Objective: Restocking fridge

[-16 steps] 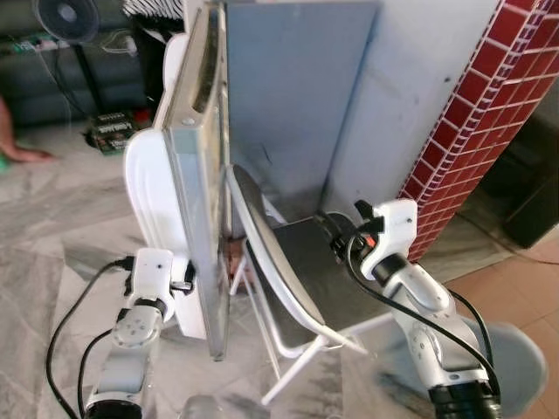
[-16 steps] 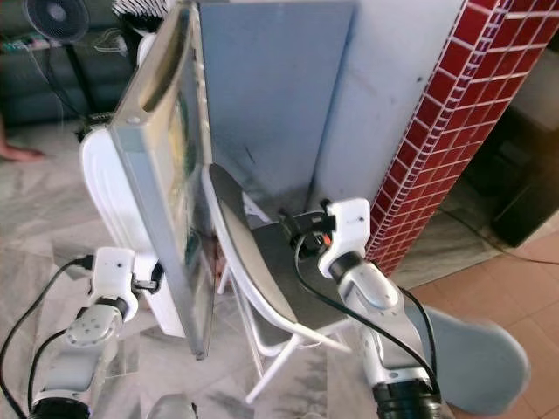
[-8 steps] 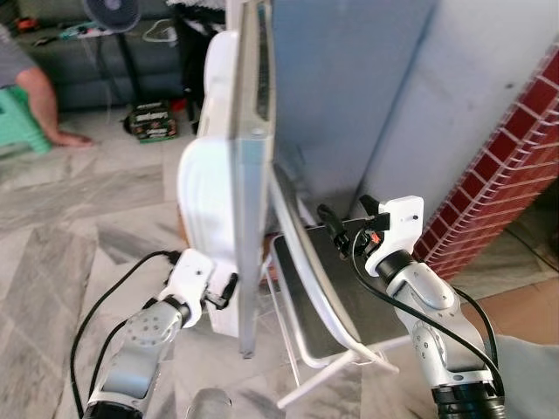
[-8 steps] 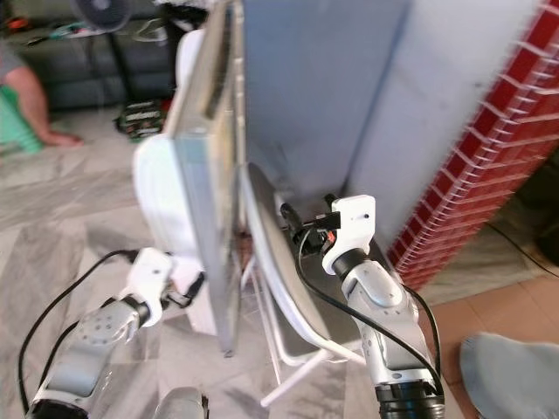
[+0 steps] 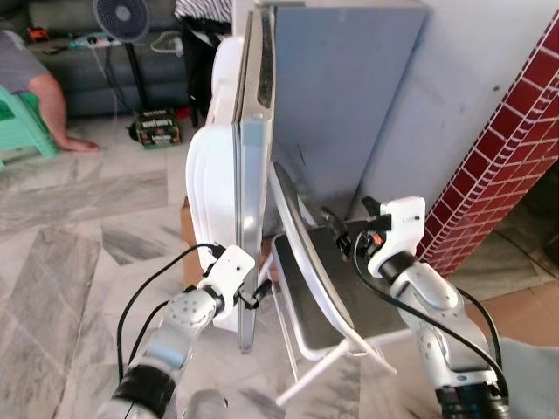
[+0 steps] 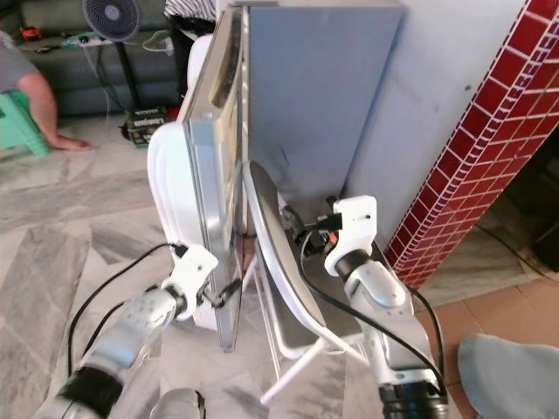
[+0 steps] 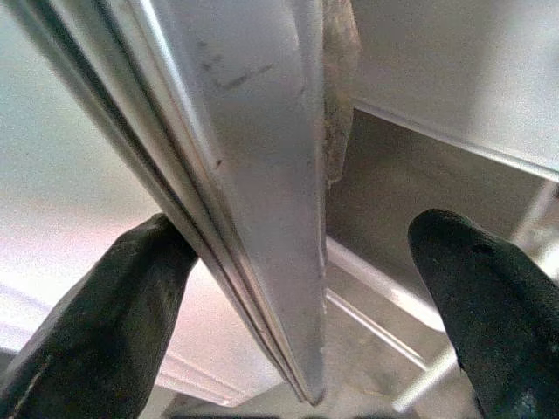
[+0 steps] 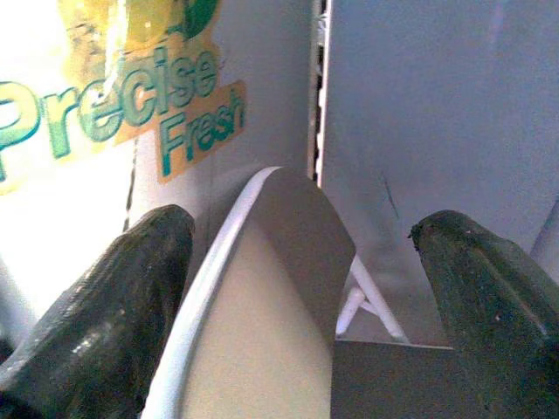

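Reading "Precise Fresh" on fridge door (image 8: 131, 113)

grey fridge door (image 5: 253, 166), red tiled pillar (image 5: 498, 157)

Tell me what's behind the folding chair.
Directly behind the folding chair stand the grey fridge body and its door, which shows the chair a "Precise Fresh" sticker. The door is wide open, but the fridge's inside is hidden.

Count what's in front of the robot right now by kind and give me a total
Fridge door: 1
Folding chair: 1
Standing fan: 1
Green stool: 1
Robot grippers: 2, left gripper, right gripper
Total: 6
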Robot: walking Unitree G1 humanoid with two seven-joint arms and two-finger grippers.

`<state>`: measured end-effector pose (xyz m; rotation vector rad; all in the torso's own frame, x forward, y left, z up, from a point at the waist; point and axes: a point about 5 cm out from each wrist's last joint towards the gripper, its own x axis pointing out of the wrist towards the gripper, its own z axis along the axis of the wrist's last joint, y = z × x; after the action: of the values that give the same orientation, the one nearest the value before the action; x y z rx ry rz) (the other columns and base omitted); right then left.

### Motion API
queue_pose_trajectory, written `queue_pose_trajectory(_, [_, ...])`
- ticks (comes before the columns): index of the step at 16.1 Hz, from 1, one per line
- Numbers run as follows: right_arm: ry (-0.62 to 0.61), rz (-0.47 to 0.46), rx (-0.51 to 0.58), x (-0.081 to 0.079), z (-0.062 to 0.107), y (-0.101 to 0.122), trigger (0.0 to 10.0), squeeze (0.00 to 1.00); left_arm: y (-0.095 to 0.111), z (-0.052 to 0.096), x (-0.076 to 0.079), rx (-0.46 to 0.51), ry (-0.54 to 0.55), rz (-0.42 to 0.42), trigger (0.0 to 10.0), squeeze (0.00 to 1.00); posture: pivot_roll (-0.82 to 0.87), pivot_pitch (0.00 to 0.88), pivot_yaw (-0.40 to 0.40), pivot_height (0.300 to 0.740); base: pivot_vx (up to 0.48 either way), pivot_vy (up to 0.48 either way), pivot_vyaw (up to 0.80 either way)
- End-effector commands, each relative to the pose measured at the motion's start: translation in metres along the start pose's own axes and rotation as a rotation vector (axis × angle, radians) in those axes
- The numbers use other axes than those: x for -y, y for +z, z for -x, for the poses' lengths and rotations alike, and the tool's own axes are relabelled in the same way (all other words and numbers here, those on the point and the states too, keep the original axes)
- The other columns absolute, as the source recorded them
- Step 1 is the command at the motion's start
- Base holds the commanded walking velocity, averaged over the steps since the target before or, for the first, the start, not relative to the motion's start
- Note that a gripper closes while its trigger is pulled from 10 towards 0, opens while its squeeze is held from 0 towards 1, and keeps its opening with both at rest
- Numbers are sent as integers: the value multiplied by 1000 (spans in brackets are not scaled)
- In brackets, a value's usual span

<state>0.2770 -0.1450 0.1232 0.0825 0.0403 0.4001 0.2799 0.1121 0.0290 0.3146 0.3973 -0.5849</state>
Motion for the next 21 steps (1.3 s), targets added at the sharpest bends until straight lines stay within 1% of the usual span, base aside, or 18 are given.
queue_pose_trajectory(1, [-1,14,1,4,4,3,10000,0,36,-4,-26,142,148,-42,10000,0,41,10,-45,740,0,0,0])
queue_pose_trajectory(2, [-20,39,-40,14,16,-5,10000,0,30,8,-63,137,392,-19,10000,0,41,10,-45,740,0,0,0])
queue_pose_trajectory(3, [-48,60,-85,25,29,-13,10000,0,9,40,-114,100,656,76,10000,0,52,17,-51,740,0,0,0])
queue_pose_trajectory(4, [-52,61,-88,26,30,-13,10000,0,3,52,-127,88,730,93,10000,0,54,19,-52,740,0,0,0])
queue_pose_trajectory(5, [-59,64,-94,28,30,-15,10000,0,-14,94,-165,59,969,83,10000,0,72,19,-59,740,0,0,0])
queue_pose_trajectory(6, [-53,53,-99,27,26,-18,10000,0,-29,153,-187,76,1278,87,10000,0,110,23,-71,740,0,0,0])
queue_pose_trajectory(7, [-17,43,-108,20,19,-23,10000,0,-47,215,-185,65,1503,29,10000,0,154,30,-87,740,0,0,0])
queue_pose_trajectory(8, [5,39,-107,17,14,-24,10000,0,-62,241,-179,16,1583,35,10000,0,183,32,-100,740,0,0,0])
queue_pose_trajectory(9, [38,36,-103,11,4,-23,10000,0,-95,269,-156,-96,1641,120,10000,0,218,39,-114,740,0,0,0])
queue_pose_trajectory(10, [53,37,-96,10,-2,-22,10000,0,-100,262,-137,-95,1594,118,10000,0,225,39,-120,740,0,0,0])
queue_pose_trajectory(11, [52,38,-95,11,-4,-21,10000,0,-95,246,-130,-73,1563,119,10000,0,228,37,-124,740,0,0,0])
queue_pose_trajectory(12, [54,45,-89,12,-5,-20,10000,0,-78,206,-120,3,1449,128,10000,0,220,32,-125,740,0,0,0])
queue_pose_trajectory(13, [54,43,-78,10,-5,-18,10000,0,-62,179,-112,73,1346,124,10000,0,198,28,-120,740,0,0,0])
queue_pose_trajectory(14, [55,43,-73,8,-6,-19,10000,0,-49,160,-102,116,1266,132,10000,0,194,25,-119,740,0,0,0])
queue_pose_trajectory(15, [59,39,-62,5,-7,-19,10000,0,-40,145,-94,143,1218,155,10000,0,186,21,-118,740,0,0,644])
queue_pose_trajectory(16, [81,42,-43,0,-10,-18,10000,0,-35,136,-87,161,1188,193,10000,0,182,21,-118,740,0,322,800])
queue_pose_trajectory(18, [78,36,-33,0,-11,-17,10000,0,-42,139,-92,129,1232,259,10000,0,182,20,-118,740,0,478,706])
queue_pose_trajectory(21, [53,28,-33,5,-7,-17,10000,0,-52,144,-101,93,1242,271,10000,0,160,14,-107,740,119,312,0])
